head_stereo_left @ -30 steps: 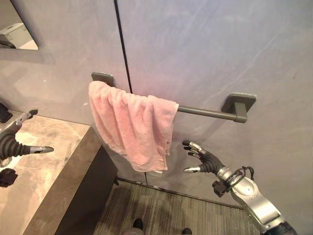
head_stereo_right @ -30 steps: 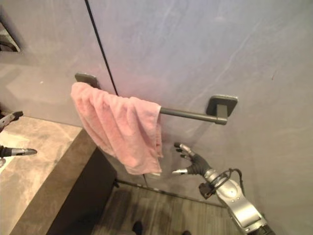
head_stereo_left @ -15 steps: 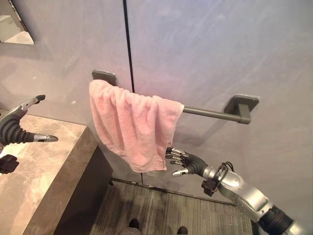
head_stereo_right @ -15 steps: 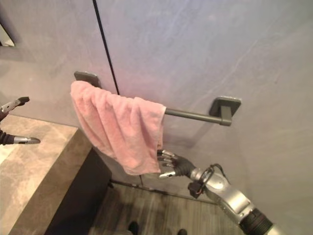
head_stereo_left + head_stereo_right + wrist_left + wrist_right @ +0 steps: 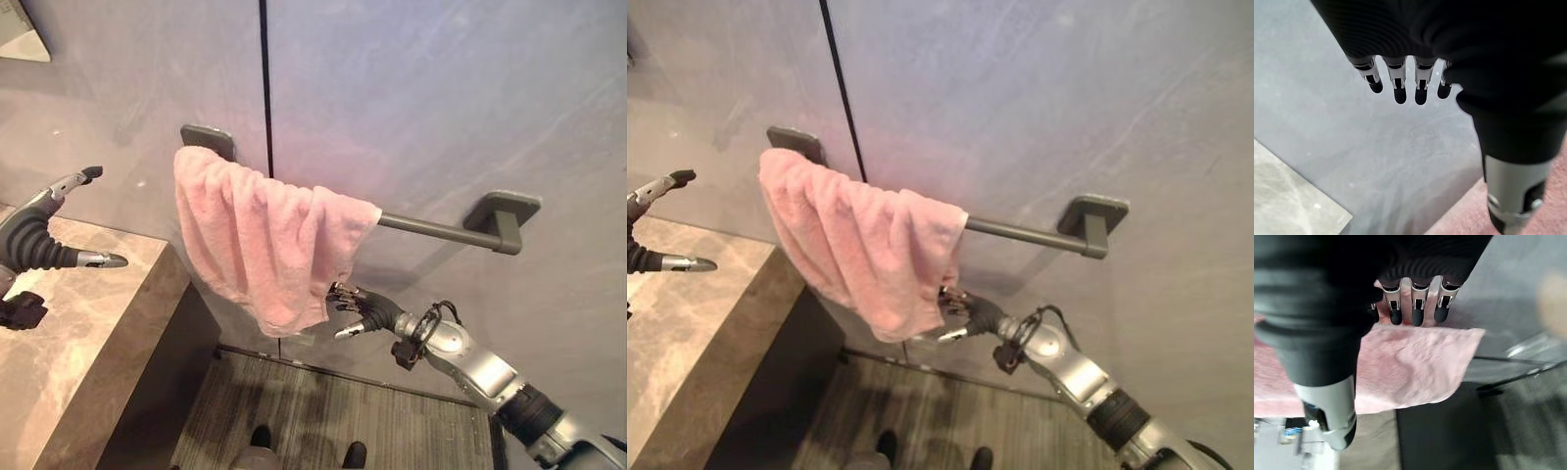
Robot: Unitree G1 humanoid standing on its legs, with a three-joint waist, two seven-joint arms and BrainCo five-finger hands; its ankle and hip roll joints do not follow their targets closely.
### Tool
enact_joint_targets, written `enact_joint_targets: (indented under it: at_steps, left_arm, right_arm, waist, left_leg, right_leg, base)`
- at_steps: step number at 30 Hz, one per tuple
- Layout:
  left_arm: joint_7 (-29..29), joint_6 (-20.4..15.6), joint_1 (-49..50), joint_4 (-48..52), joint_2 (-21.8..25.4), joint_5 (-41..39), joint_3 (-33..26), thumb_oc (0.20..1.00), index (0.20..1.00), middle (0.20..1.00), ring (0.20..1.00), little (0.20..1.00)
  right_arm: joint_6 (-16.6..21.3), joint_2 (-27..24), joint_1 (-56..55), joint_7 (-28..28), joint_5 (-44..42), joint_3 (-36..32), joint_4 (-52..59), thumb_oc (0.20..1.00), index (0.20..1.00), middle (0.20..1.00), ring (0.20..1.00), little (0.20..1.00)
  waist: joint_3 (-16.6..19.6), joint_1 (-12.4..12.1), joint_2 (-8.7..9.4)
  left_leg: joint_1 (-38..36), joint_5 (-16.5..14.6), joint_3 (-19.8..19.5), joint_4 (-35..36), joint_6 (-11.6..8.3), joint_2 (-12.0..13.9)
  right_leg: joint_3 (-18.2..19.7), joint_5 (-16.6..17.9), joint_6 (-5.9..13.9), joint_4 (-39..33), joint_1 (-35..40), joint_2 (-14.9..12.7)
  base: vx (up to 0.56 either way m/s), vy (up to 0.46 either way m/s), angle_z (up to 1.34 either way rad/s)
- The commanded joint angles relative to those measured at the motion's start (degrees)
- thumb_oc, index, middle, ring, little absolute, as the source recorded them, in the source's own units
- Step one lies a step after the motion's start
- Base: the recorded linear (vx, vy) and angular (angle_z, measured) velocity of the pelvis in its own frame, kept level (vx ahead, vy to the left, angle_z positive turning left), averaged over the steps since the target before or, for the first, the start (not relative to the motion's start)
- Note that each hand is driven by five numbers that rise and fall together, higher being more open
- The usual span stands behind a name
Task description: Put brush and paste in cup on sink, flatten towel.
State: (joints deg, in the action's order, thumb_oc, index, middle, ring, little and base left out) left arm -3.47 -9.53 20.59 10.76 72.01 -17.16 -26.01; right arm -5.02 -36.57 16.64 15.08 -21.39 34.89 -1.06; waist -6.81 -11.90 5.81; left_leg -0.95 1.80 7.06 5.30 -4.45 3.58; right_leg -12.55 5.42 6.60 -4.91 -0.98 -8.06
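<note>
My right hand is at the lower right corner of the pink terry towel, fingers loosely spread beside its edge, nothing grasped. The towel hangs bunched toward the left end of the dark grey metal wall rail, so the flattening looks not yet done; I judge that's the step in hand. My left hand hovers open over the brown marble counter, holding nothing. Brush, paste and cup: I can't judge those.

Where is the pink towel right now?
The pink towel hangs bunched over the left end of the grey wall bar, beside the stone counter, with the right hand at its lower corner.
</note>
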Motion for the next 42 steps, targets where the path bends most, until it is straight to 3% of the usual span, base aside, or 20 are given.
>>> enact_joint_targets:
  at_steps: [1, 4, 12, 19, 25, 26, 27, 28, 29, 35, 42]
  left_arm:
    - [0.9, -1.2, 3.0, -0.3, 2.7, -0.2, -4.7, 1.0, 1.0, 1.0, 1.0, 1.0]
    - [0.6, -1.0, 4.0, -0.6, 0.9, 0.6, -5.7, 1.0, 1.0, 1.0, 1.0, 1.0]
    - [0.0, -1.1, 2.7, -0.3, -1.2, 1.5, -3.2, 1.0, 1.0, 1.0, 1.0, 1.0]
    - [0.4, -2.1, -0.6, -0.1, -1.9, 1.2, 0.3, 1.0, 1.0, 1.0, 1.0, 1.0]
    - [0.6, -2.3, -1.0, -0.4, -1.6, 0.1, 0.8, 1.0, 1.0, 1.0, 1.0, 1.0]
    - [0.3, -2.5, -1.6, -0.4, -1.4, 0.2, 1.7, 1.0, 1.0, 1.0, 1.0, 1.0]
    - [0.3, -2.5, -1.6, -0.5, -1.4, 0.2, 1.7, 1.0, 1.0, 1.0, 1.0, 1.0]
    - [0.1, -2.5, -2.0, -0.5, -1.4, 0.0, 2.1, 1.0, 1.0, 1.0, 1.0, 1.0]
    - [-0.3, -2.8, -2.8, -0.7, -1.5, -0.9, 3.5, 1.0, 1.0, 1.0, 1.0, 1.0]
    - [-1.4, -2.8, -6.1, -2.0, -2.7, -3.5, 9.3, 1.0, 1.0, 1.0, 1.0, 1.0]
    - [-1.6, -2.4, -11.3, -6.8, -4.8, -2.9, 17.5, 1.0, 1.0, 1.0, 1.0, 1.0]
  right_arm:
    - [2.0, -1.2, -0.5, 0.0, 4.2, -2.3, 2.2, 1.0, 1.0, 1.0, 1.0, 1.0]
    - [2.2, -1.4, -5.1, 0.1, 7.4, -6.4, 1.8, 1.0, 1.0, 1.0, 1.0, 1.0]
    - [3.0, 1.9, -4.0, -2.3, 11.8, -8.3, -1.5, 1.0, 1.0, 1.0, 1.0, 1.0]
    - [4.4, 6.0, 5.3, -2.8, 7.5, -2.7, -1.7, 1.0, 1.0, 1.0, 1.0, 1.0]
    - [4.5, 8.0, 9.5, -1.8, 3.9, 1.4, -0.1, 1.0, 1.0, 1.0, 1.0, 1.0]
    - [4.7, 8.3, 9.8, -1.3, 2.4, 1.9, 0.2, 0.699, 0.699, 0.699, 0.699, 0.699]
    - [4.7, 8.3, 9.8, -1.3, 2.4, 1.9, 0.2, 0.699, 0.699, 0.699, 0.699, 0.699]
    - [4.8, 8.2, 9.6, -1.3, 2.0, 1.9, 0.4, 0.369, 0.369, 0.369, 0.369, 0.369]
    - [5.0, 7.9, 8.8, -1.3, 1.2, 1.7, 0.8, 0.2, 0.2, 0.2, 0.2, 0.2]
    - [5.5, 5.9, 5.4, -1.2, -0.6, 0.5, 4.1, 0.2, 0.2, 0.2, 0.2, 0.2]
    - [6.1, 3.3, -1.9, -1.0, -2.6, -2.1, 9.0, 0.2, 0.2, 0.2, 0.2, 0.2]
  waist:
    - [1.7, 0.3, 1.22]
    - [1.8, 0.9, 1.43]
    - [2.1, 1.1, 0.9]
    - [1.7, -0.1, 0.87]
    - [1.2, -1.2, 2.14]
    - [1.0, -1.5, 2.8]
    - [1.0, -1.5, 2.81]
    - [0.9, -1.5, 2.96]
    - [0.8, -1.3, 3.18]
    - [1.0, 0.0, 3.07]
    - [1.4, 3.1, 2.11]
  left_leg:
    - [2.4, 0.2, 1.9, -0.3, 1.51, -1.9]
    - [2.1, -0.1, 1.9, -0.3, 1.69, -2.0]
    - [1.0, -0.6, 2.9, -0.3, 2.0, -2.1]
    - [1.0, -0.5, 2.7, -0.3, 2.12, -2.3]
    - [1.6, -0.5, 2.6, -0.3, 2.15, -2.3]
    - [1.7, -0.5, 2.5, -0.3, 2.21, -2.3]
    - [1.7, -0.5, 2.5, -0.3, 2.21, -2.3]
    - [1.7, -0.5, 2.5, -0.3, 2.2, -2.3]
    - [1.8, -0.5, 2.6, -0.3, 2.24, -2.3]
    - [1.5, -0.8, 3.4, -0.3, 2.4, -2.4]
    - [0.4, -1.5, 5.4, -0.3, 2.6, -2.4]
  right_leg:
    - [2.8, 4.3, 4.58, 2.5, -0.9, -6.4]
    - [2.8, 4.2, 4.62, 2.5, -0.7, -6.5]
    - [3.8, 4.1, 4.6, 2.2, -0.3, -6.5]
    - [4.1, 4.3, 4.56, 2.0, -0.4, -6.4]
    - [3.7, 4.6, 4.61, 2.0, -0.6, -6.5]
    - [3.6, 4.8, 4.69, 2.0, -0.7, -6.4]
    - [3.6, 4.8, 4.69, 2.0, -0.7, -6.4]
    - [3.7, 4.9, 4.71, 1.9, -0.7, -6.5]
    - [3.7, 5.1, 4.75, 2.0, -0.8, -6.5]
    - [4.4, 5.4, 4.82, 2.3, -1.2, -6.6]
    - [6.0, 5.4, 5.05, 2.5, -1.8, -6.5]
  base:
    - [0.0, 0.0, 0.0]
    - [0.01, 0.0, 0.0]
    - [0.02, 0.016, -0.1]
    - [0.0, 0.0, 0.0]
    - [0.0, 0.0, 0.0]
    - [0.0, 0.0, 0.0]
    - [0.0, 0.0, 0.0]
    - [0.0, 0.0, 0.0]
    - [0.0, 0.0, 0.0]
    - [0.0, 0.016, -0.02]
    - [0.02, 0.041, -0.16]
